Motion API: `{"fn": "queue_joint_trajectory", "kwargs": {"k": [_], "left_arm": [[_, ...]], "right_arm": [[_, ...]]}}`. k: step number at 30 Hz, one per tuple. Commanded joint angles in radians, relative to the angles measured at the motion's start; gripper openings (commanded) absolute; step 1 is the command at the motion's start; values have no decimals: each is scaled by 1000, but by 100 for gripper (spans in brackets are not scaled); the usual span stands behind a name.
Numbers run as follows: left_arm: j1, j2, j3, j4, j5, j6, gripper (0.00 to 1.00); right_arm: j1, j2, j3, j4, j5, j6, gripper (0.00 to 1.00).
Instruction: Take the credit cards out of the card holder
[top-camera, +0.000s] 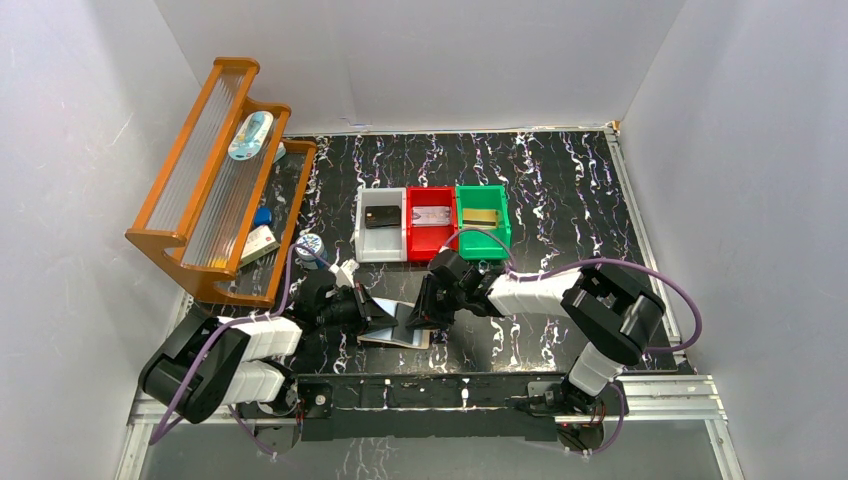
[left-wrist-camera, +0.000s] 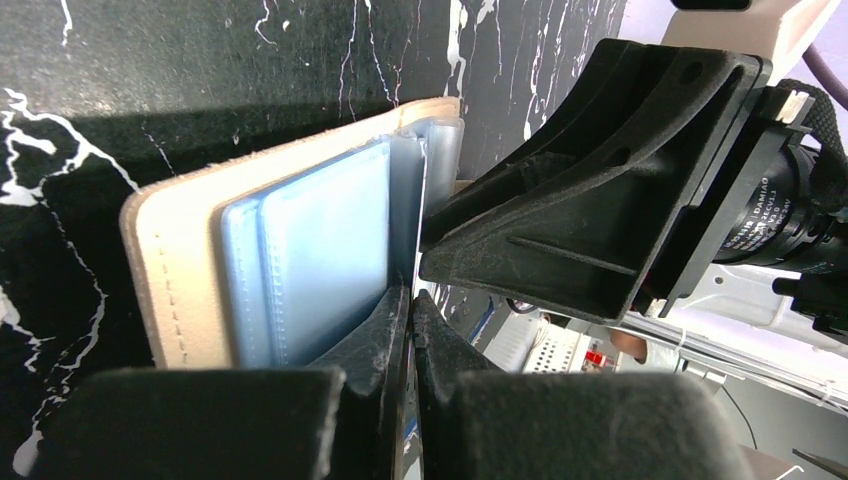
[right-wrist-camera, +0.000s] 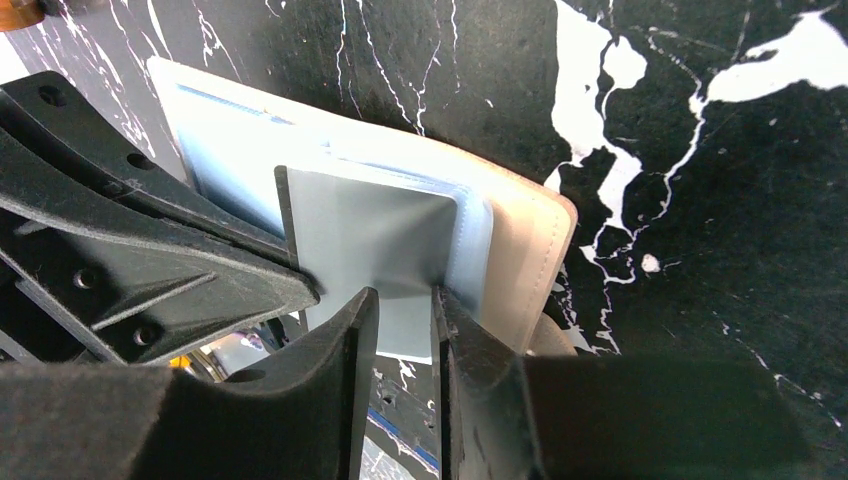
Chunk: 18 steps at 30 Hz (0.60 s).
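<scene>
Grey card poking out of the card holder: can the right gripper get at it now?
Probably yes. The grey card still lies in a blue-edged pocket, but the right gripper sits at its free edge with jaws apart, and the left gripper, shut, is right at the card's edge.

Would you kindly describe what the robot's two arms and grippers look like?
The left arm and right arm have white shells with black joints; a purple cable loops along each. The left gripper and right gripper are matte black, with wedge-shaped ribbed fingers pierced by small holes.
</scene>
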Motion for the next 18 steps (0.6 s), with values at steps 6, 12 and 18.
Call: {"fn": "queue_joint_trajectory", "kwargs": {"k": [6,12,18], "left_arm": [[-3,-52,7,43,7,-9,0],[-3,-82,19,-14,-2,16,2],[-2,-110,25,-57,-13,32,2]], "right_arm": [[-1,31,-35,-86,66,-22,35],[-4,33,-39,-91,72,-21,34],[-5,35,-37,-91,70,-23,34]]}}
